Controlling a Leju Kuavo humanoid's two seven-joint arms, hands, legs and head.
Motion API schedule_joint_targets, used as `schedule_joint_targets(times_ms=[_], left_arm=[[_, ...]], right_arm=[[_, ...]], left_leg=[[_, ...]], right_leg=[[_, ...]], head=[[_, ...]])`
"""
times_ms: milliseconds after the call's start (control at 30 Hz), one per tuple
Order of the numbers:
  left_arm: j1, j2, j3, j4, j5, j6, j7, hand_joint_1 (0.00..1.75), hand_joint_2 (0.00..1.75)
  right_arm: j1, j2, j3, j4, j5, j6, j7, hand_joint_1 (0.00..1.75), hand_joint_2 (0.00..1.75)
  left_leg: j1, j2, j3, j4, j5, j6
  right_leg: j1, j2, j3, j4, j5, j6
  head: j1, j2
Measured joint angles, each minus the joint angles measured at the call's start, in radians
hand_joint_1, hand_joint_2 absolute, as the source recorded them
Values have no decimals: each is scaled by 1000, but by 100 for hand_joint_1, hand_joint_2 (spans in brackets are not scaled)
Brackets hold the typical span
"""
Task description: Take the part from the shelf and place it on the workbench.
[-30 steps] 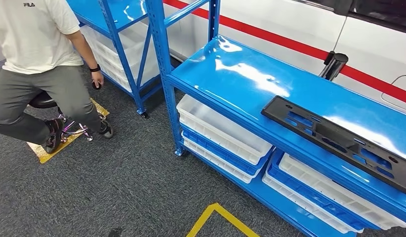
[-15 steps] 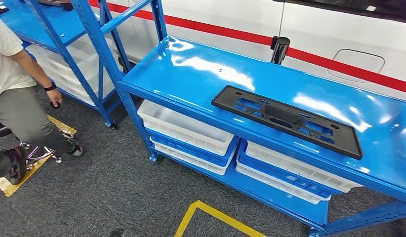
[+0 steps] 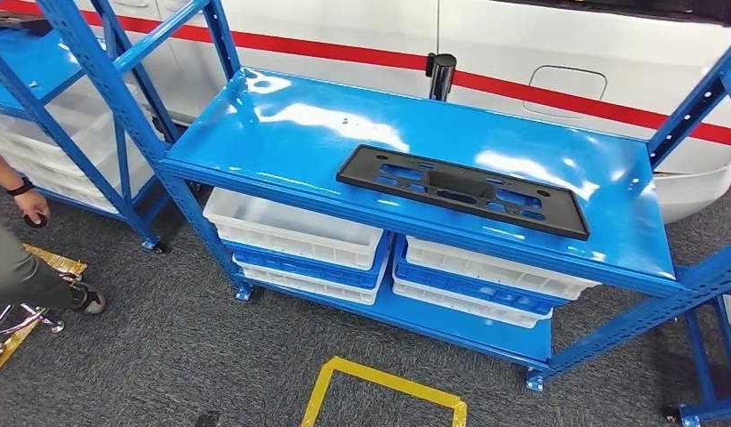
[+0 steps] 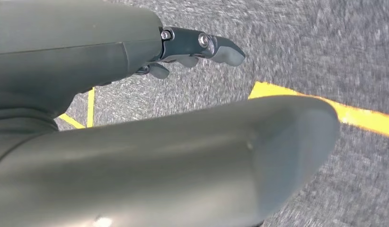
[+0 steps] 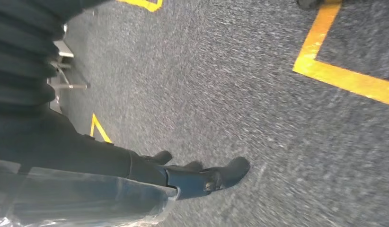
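Part (image 3: 462, 190) is lying untouched on the shelf (image 3: 282, 133) at twelve o'clock, both hands (image 4: 202, 47) (image 5: 207, 177) hanging released, holding nothing.

The shelf (image 3: 282, 133) is glossy blue painted metal that throws white glare; the part (image 3: 460, 189) on it looks like matt black plastic. The trays (image 3: 295, 233) below look like smooth white and blue plastic, and the floor (image 3: 166, 356) is rough grey carpet
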Motion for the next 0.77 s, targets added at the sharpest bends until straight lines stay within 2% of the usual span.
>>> schedule_joint_targets(times_ms=[33, 67, 100, 133, 200, 233, 267, 300, 333, 367, 400, 433, 467, 500, 567, 600, 633, 667, 700, 767], left_arm=[[0, -1, 0, 0, 0, 0, 0, 0, 0], [0, -1, 0, 0, -1, 0, 0, 0, 0], [0, 0, 0, 0, -1, 0, 1, 0, 0], [-1, 1, 0, 0, -2, 0, 1, 0, 0], [-3, 1, 0, -1, -2, 0, 2, 0, 0], [-4, 1, 0, -1, -2, 0, 2, 0, 0], [-4, 1, 0, -1, -2, 0, 2, 0, 0], [-4, 1, 0, -1, -2, 0, 2, 0, 0], [-3, 1, 0, 0, -2, 0, 2, 0, 0], [-2, 1, 0, 0, -2, 0, 2, 0, 0], [0, 1, 0, 0, -2, 0, 2, 0, 0], [0, 1, 0, 0, -2, 0, 2, 0, 0], [0, 1, 0, 0, -2, 0, 2, 0, 0], [1, 1, 0, 0, -2, 0, 2, 0, 0], [0, 4, 0, 0, -2, 0, 2, 0, 0], [-1, 6, 0, 0, -3, 0, 2, 0, 0], [-2, 8, -1, 0, -5, 1, 2, 0, 0], [-3, 9, -1, 0, -7, 1, 2, 0, 0], [-5, 8, -1, -1, -9, 1, 2, 0, 0], [-6, 6, -1, -1, -10, 1, 3, 0, 0]], right_arm=[[0, -1, 0, 0, 0, 0, 0, 0, 0], [-2, -1, -1, 0, 0, 0, 0, 0, 0], [-5, -1, -1, -1, -1, 0, 0, 0, 0], [-7, 0, -1, -1, -1, 0, 0, 0, 0], [-5, 0, -1, -2, -1, 0, 0, 0, 0], [-2, 0, -1, -2, -1, 0, 0, 0, 0], [-1, 0, -2, -2, -1, 0, 1, 0, 0], [0, 1, -2, -2, -2, 0, 1, 0, 0], [0, 2, -2, -2, -2, 0, 2, 0, 0], [0, 2, -2, -2, -2, 0, 2, 0, 0], [-1, 2, -2, -2, -2, 0, 2, 0, 0], [0, 2, -2, -2, -2, 0, 2, 0, 0], [1, 2, -2, -2, -2, 0, 2, 0, 0], [2, 2, -2, -2, -2, 0, 3, 0, 44], [2, 6, -2, -2, -1, 0, 3, 0, 131], [2, 8, -2, -2, -1, -2, 4, 0, 175], [2, 12, -2, -2, 0, -4, 5, 0, 175], [3, 14, -3, -2, 0, -7, 6, 0, 175], [5, 12, -5, -2, 1, -11, 7, 0, 175], [7, 12, -7, -2, 2, -16, 8, 0, 175]], left_leg=[[2, 11, -2, 7, -3, -9], [2, 22, -5, 15, -8, -20], [1, 32, -7, 23, -15, -30], [0, 42, -7, 29, -20, -39], [2, 59, -2, 31, -24, -49], [7, 54, -1, 36, -31, -55], [11, 35, -8, 57, -50, -59], [15, 8, -25, 102, -83, -64], [16, -24, -53, 167, -124, -66], [16, -45, -87, 245, -166, -66], [16, -54, -119, 314, -194, -64], [15, -57, -138, 354, -203, -60], [13, -59, -140, 356, -192, -53], [11, -63, -121, 318, -164, -42], [-2, -93, -52, 180, -93, -9], [-11, -107, -24, 121, -71, 7], [-18, -116, -7, 83, -59, 19], [-25, -117, -2, 68, -55, 25], [-28, -111, -1, 58, -52, 28], [-26, -103, 2, 44, -39, 29]], right_leg=[[-6, -22, 45, -76, 20, 12], [-7, -42, 81, -138, 37, 18], [-7, -57, 105, -180, 47, 16], [-4, -60, 110, -193, 49, 8], [0, -37, 103, -187, 53, -12], [-2, -26, 102, -187, 55, -20], [-5, -15, 101, -187, 58, -27], [-6, -4, 101, -188, 62, -35], [-5, 6, 98, -188, 65, -41], [-2, 17, 94, -188, 68, -46], [3, 30, 91, -188, 71, -50], [8, 44, 88, -188, 73, -53], [13, 57, 87, -188, 75, -56], [18, 70, 87, -188, 78, -58], [23, 90, 87, -188, 83, -61], [26, 98, 85, -187, 85, -60], [29, 105, 83, -187, 88, -58], [32, 111, 80, -187, 90, -54], [37, 117, 76, -188, 94, -49], [39, 111, 69, -185, 96, -43]], head=[[1, 0], [3, 0], [2, 0], [1, 0], [-3, 0], [-5, 0], [-5, 0], [-6, 0], [-8, 0], [-10, 0], [-11, 0], [-11, 0], [-11, 0], [-11, 0], [-10, 0], [-10, 0], [-10, 0], [-10, 0], [-11, 0], [-11, 0]])
